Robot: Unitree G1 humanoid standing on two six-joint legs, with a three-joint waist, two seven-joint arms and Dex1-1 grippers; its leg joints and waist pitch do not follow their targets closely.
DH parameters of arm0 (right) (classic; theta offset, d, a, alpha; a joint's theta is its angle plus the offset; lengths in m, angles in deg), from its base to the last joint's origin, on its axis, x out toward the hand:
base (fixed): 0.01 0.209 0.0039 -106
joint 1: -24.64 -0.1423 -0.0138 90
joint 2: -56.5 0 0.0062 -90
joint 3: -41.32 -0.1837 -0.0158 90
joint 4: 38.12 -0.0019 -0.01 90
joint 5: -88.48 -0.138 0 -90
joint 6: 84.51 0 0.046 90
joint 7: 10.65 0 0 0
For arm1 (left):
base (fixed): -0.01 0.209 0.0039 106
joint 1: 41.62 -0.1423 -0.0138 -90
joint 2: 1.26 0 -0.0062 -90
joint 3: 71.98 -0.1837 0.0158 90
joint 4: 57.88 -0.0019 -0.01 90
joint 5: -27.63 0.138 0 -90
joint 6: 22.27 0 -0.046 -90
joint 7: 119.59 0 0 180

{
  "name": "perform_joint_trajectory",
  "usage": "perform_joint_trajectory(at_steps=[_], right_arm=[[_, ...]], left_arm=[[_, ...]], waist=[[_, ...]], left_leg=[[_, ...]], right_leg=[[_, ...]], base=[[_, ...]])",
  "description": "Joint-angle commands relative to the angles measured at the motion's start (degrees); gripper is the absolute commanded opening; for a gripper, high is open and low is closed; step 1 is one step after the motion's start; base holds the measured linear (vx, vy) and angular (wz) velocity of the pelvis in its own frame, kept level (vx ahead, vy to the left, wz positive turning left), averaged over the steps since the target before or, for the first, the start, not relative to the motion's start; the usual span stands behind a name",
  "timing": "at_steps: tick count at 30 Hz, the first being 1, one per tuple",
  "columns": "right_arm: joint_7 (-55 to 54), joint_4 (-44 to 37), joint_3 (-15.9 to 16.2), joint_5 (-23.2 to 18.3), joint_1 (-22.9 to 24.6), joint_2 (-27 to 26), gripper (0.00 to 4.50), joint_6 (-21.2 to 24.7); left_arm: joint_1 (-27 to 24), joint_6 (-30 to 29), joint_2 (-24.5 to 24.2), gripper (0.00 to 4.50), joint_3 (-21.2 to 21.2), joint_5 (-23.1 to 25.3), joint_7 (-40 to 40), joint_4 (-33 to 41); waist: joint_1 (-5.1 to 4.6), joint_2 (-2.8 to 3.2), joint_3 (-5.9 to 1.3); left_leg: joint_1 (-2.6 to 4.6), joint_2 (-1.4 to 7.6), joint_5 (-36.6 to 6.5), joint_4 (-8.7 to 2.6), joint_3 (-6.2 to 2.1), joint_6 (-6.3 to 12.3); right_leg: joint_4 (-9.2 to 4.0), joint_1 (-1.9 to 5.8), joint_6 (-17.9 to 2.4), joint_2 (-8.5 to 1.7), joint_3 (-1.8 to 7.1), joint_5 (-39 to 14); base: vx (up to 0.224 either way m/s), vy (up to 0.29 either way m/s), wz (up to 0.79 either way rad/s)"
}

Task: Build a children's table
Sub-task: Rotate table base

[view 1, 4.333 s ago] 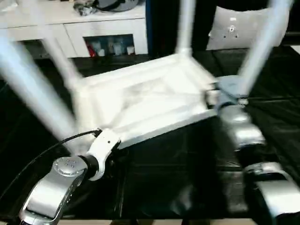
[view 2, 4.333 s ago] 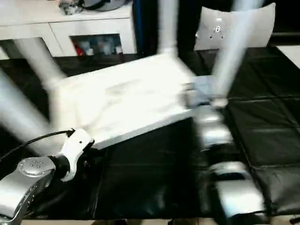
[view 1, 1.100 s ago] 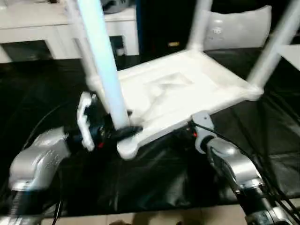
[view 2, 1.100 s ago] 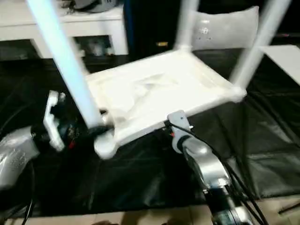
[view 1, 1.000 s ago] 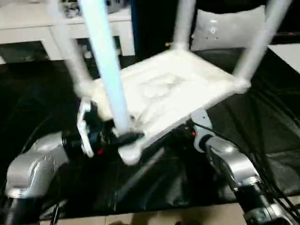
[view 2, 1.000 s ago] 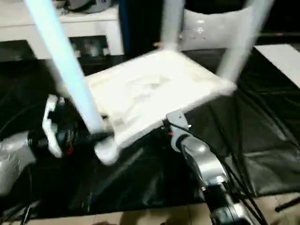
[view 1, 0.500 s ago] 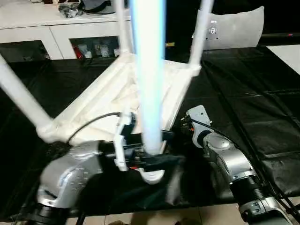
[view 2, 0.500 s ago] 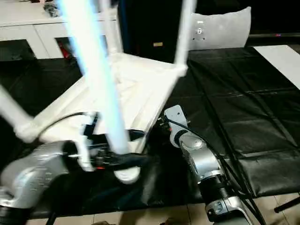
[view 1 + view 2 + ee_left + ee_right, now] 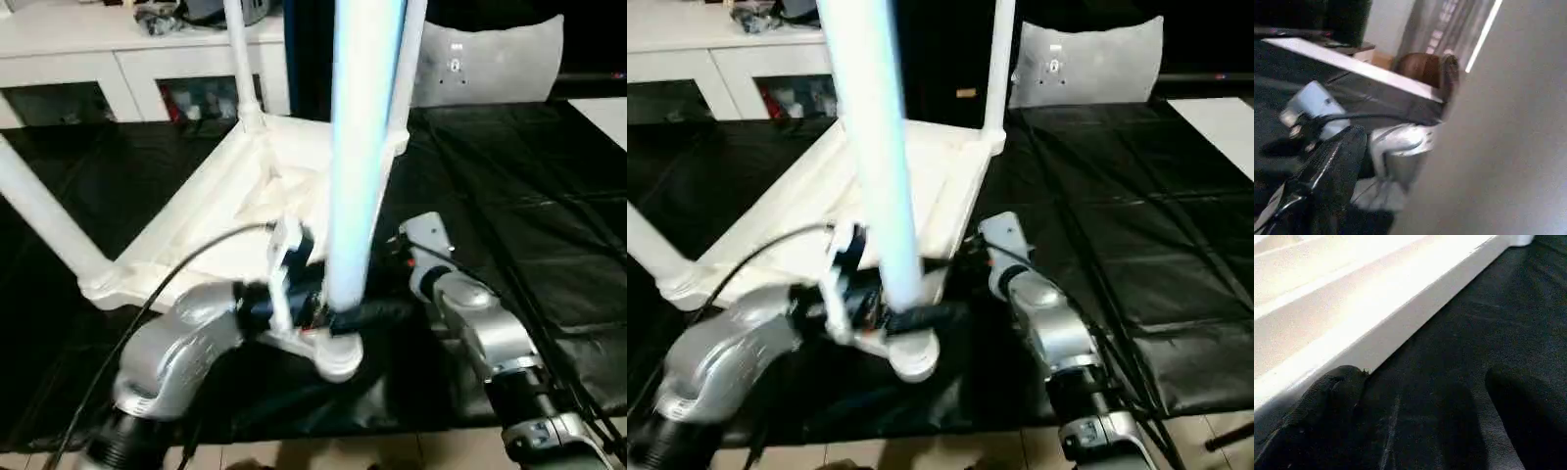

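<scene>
The white children's table (image 9: 220, 211) lies upside down on the black mat, its legs pointing up. The near leg (image 9: 361, 147) rises from the corner socket (image 9: 339, 358) closest to me. My left gripper (image 9: 345, 315) is shut on this leg just above the socket; in the left wrist view one black finger (image 9: 1327, 176) lies beside the leg's grey surface (image 9: 1508, 147). My right gripper (image 9: 1425, 396) is open low over the mat, one finger (image 9: 1332, 396) touching the table's rim (image 9: 1400, 328). Other legs (image 9: 243, 59) (image 9: 44, 220) stand at the far corners.
A white cabinet with glass doors (image 9: 127, 69) stands at the back left. A grey-white cushion (image 9: 490, 59) leans at the back right. The black mat (image 9: 519, 186) stretches to the right, with a pale floor patch (image 9: 602, 106) beyond it.
The table has swung round, bringing the held corner nearer and further right. My left gripper stays on that leg. My right gripper still sits by the rim.
</scene>
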Motion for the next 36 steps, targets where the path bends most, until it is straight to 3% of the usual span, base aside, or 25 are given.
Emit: perform_joint_trajectory(at_steps=[1,2,3,5,10,13,14,20,23,24,25,27,28,29,33,36], right_arm=[[3.1,-2.1,1.9,-2.1,-0.1,-2.0,4.50,-2.2],[2.8,-1.8,1.9,-1.9,-0.1,-2.3,4.50,-2.3],[2.6,-1.8,1.6,-1.9,0.0,-2.5,4.50,-2.3],[2.0,-1.7,1.0,-1.5,0.0,-2.7,4.50,-2.5],[0.9,-3.3,-1.0,-0.9,1.3,-0.3,4.50,-2.4],[3.6,-7.8,-3.6,-1.7,4.0,3.3,4.50,-2.5],[3.7,-8.0,-3.6,-1.7,4.1,3.4,4.50,-2.5],[13.8,-17.8,-3.6,-4.5,9.7,11.2,4.50,0.4],[19.3,-22.8,-3.4,-6.5,13.1,15.5,4.50,1.4],[22.0,-25.5,-3.4,-7.9,14.7,17.3,4.50,2.3],[23.7,-27.3,-3.4,-9.0,15.8,18.5,4.50,3.0],[29.9,-34.0,-3.0,-12.0,20.5,23.6,4.50,4.7],[31.7,-36.2,-3.0,-12.9,22.1,25.2,4.50,5.2],[32.6,-37.4,-3.0,-13.4,23.1,26.1,4.50,5.5],[35.6,-42.9,-4.7,-16.1,27.1,29.3,4.50,7.9],[37.1,-46.0,-5.9,-18.7,29.1,30.6,4.50,9.6]], left_arm=[[1.2,0.2,2.4,4.41,-3.5,-0.6,0.5,0.7],[1.3,0.1,3.6,4.41,-4.6,-0.7,0.4,1.0],[1.3,0.4,4.1,4.41,-4.9,-0.6,0.3,0.9],[1.6,1.3,4.8,4.41,-4.8,-0.3,-0.2,0.5],[2.7,4.8,3.3,4.41,-2.8,3.1,-1.7,-1.8],[2.3,5.4,-2.5,4.41,-0.5,5.2,0.7,-2.8],[2.3,5.4,-2.6,4.41,-0.5,5.2,0.8,-2.8],[-0.1,6.9,-14.8,4.41,-1.5,7.2,11.0,-4.2],[0.3,10.4,-19.4,4.07,-3.8,10.8,15.1,-7.3],[0.8,11.6,-20.2,4.07,-4.7,11.8,16.1,-8.5],[1.1,12.2,-20.6,4.07,-5.2,12.3,16.7,-9.2],[3.0,17.3,-21.2,3.70,-7.8,16.8,17.9,-13.4],[3.7,19.6,-21.3,3.64,-8.9,18.7,17.9,-15.3],[4.0,20.9,-21.3,3.58,-9.4,19.8,17.9,-16.3],[5.5,23.4,-21.2,3.25,-11.0,21.8,19.4,-19.9],[6.5,24.1,-20.0,3.01,-11.3,22.4,19.5,-22.0]], waist=[[0.18,-0.25,-3.91],[0.10,0.08,-3.92],[0.16,-0.17,-4.11],[0.03,-0.12,-4.13],[-0.13,-0.40,-3.95],[-0.08,-0.05,-3.93],[0.03,-0.07,-3.91],[0.43,0.41,-3.90],[0.56,0.42,-3.75],[0.57,0.22,-3.71],[0.88,0.39,-3.75],[1.01,0.26,-3.68],[1.25,-0.13,-3.83],[1.33,-0.05,-3.70],[1.50,-0.55,-3.61],[1.52,-0.33,-3.72]], left_leg=[[-0.02,2.43,-7.3,-3.91,-0.34,0.62],[-0.15,2.42,-6.7,-3.88,-0.34,0.88],[-0.15,2.38,-5.7,-3.75,-0.35,1.29],[-0.30,2.30,-4.9,-3.69,-0.33,2.04],[-0.15,2.40,-5.6,-3.75,-0.27,2.57],[0.05,2.47,-6.2,-3.81,-0.30,2.38],[0.11,2.43,-6.3,-3.81,-0.28,2.49],[0.29,2.48,-6.7,-3.94,-0.37,2.98],[0.37,2.48,-8.4,-4.15,-0.40,3.03],[0.43,2.55,-8.8,-4.16,-0.39,3.10],[0.56,2.71,-8.7,-4.15,-0.42,3.39],[0.46,2.83,-8.8,-4.25,-0.50,3.77],[0.58,2.89,-8.9,-4.09,-0.43,3.91],[0.37,2.88,-8.7,-4.23,-0.50,4.18],[0.14,2.82,-8.9,-4.27,-0.50,3.77],[0.18,2.84,-8.8,-4.14,-0.52,3.67]], right_leg=[[-4.14,3.11,-13.3,-3.85,2.45,-6.4],[-4.18,3.22,-13.6,-3.88,2.37,-5.2],[-4.01,3.40,-14.0,-3.90,2.38,-3.7],[-4.00,3.49,-14.3,-3.86,2.29,-2.7],[-4.43,3.48,-13.8,-3.74,2.22,-5.4],[-4.43,3.29,-12.5,-3.73,2.23,-7.6],[-4.51,3.25,-12.2,-3.64,2.23,-7.7],[-4.27,3.09,-12.4,-3.56,2.14,-6.7],[-4.62,3.05,-11.9,-3.64,2.21,-9.9],[-4.78,2.98,-11.7,-3.70,2.27,-10.5],[-4.73,2.96,-11.5,-3.84,2.39,-10.4],[-4.91,2.98,-11.2,-3.87,2.38,-10.8],[-4.83,3.05,-10.9,-3.95,2.49,-10.7],[-5.01,3.13,-10.7,-4.02,2.52,-11.0],[-5.39,3.05,-9.4,-4.37,2.49,-16.0],[-5.39,2.82,-9.1,-4.42,2.38,-17.7]], base=[[0.000,0.000,0.00],[0.000,0.000,0.00],[0.000,0.000,0.00],[0.000,0.000,0.00],[0.000,0.000,0.00],[0.000,0.000,0.00],[0.000,0.000,0.00],[0.000,0.000,0.00],[0.000,0.000,0.00],[0.000,0.000,0.00],[0.000,0.000,0.00],[0.000,0.000,0.00],[0.000,0.000,0.00],[0.000,0.000,0.00],[0.000,0.000,0.00],[0.000,0.000,0.00]])
